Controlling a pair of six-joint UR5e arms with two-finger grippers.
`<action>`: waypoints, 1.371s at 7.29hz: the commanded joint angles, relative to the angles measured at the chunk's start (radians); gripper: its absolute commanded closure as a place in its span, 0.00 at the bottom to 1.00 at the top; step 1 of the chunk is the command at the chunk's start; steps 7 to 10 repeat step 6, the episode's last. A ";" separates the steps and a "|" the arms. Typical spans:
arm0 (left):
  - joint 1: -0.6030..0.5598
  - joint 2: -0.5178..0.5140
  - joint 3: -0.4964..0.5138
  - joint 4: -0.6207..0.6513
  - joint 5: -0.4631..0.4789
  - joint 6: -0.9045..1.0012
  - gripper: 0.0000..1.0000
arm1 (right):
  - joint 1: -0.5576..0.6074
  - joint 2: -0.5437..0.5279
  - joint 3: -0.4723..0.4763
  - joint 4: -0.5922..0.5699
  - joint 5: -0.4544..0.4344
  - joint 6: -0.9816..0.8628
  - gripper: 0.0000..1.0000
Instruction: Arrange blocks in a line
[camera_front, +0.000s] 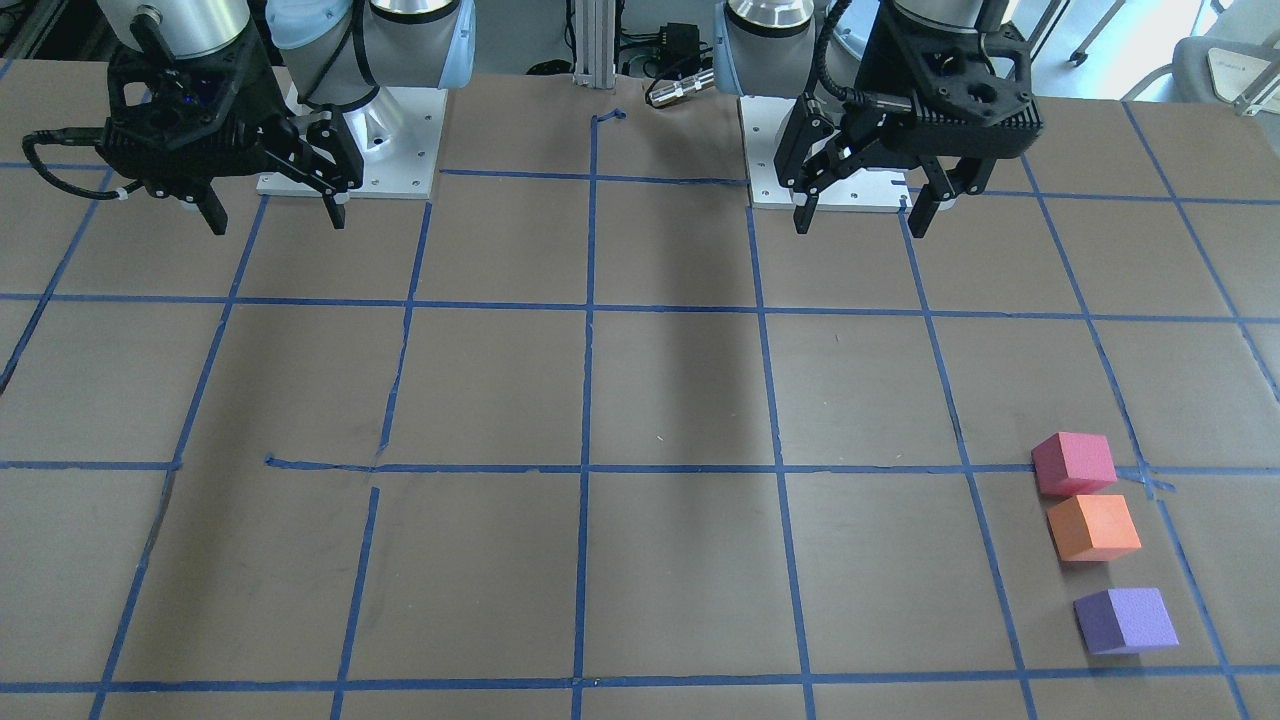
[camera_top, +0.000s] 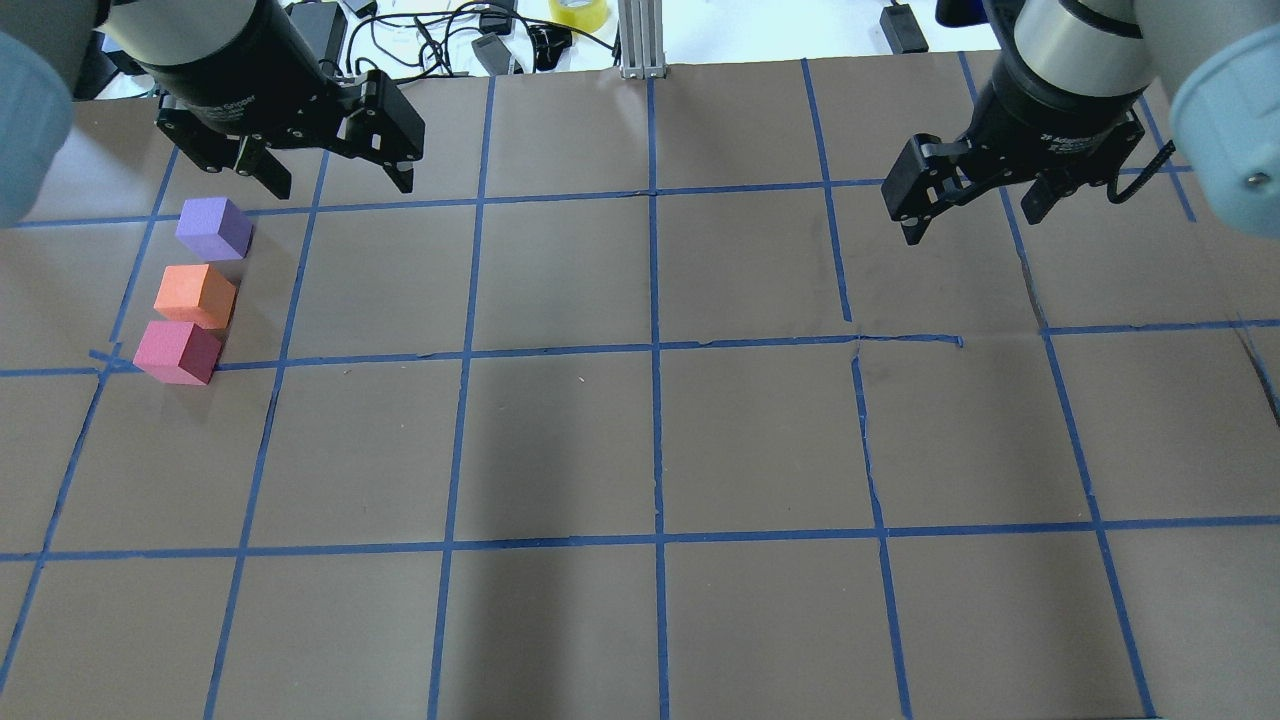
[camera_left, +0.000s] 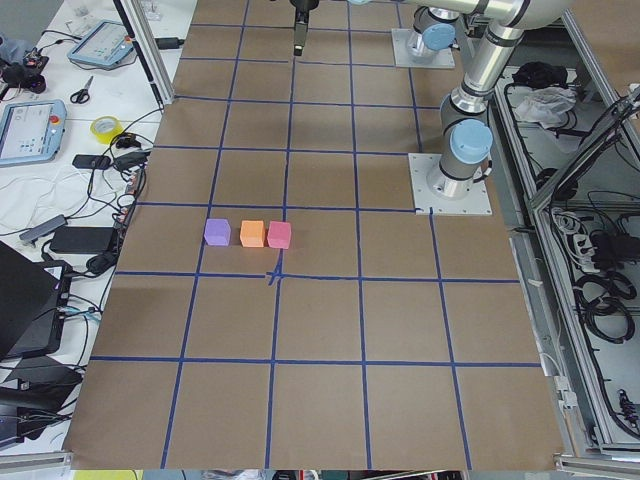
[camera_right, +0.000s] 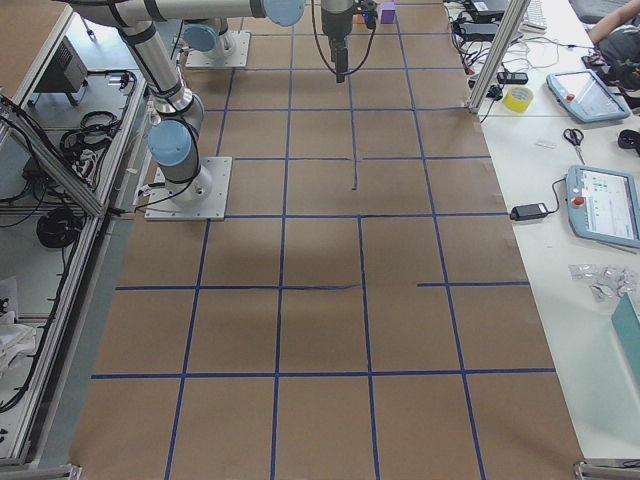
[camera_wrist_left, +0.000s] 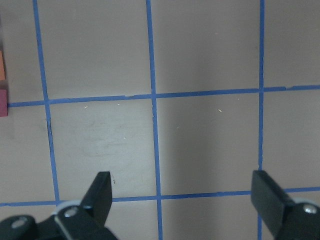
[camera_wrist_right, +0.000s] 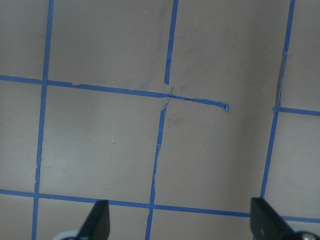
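So, pink block (camera_top: 178, 352), orange block (camera_top: 195, 296), purple block (camera_top: 214, 228) sit in row at table (camera_top: 560, 450) far left, purple slightly apart. Guessing light, squishy, grippy foam; pinch opposite flat faces gently. Left gripper (camera_top: 340, 180), right gripper (camera_top: 975, 215): jaws spread, empty.

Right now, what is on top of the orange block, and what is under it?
Nothing lies on the orange block; its top face is bare. It rests on the brown paper-covered table. The patch directly beneath it is covered by the block itself.
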 joint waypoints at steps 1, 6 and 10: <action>-0.001 0.005 -0.018 0.007 -0.001 -0.024 0.00 | 0.001 0.002 0.002 -0.001 -0.006 0.000 0.00; 0.005 0.011 -0.018 0.012 0.002 -0.012 0.00 | -0.001 0.010 0.002 -0.002 -0.009 0.002 0.00; 0.005 0.011 -0.018 0.012 0.002 -0.012 0.00 | -0.001 0.010 0.002 -0.002 -0.009 0.002 0.00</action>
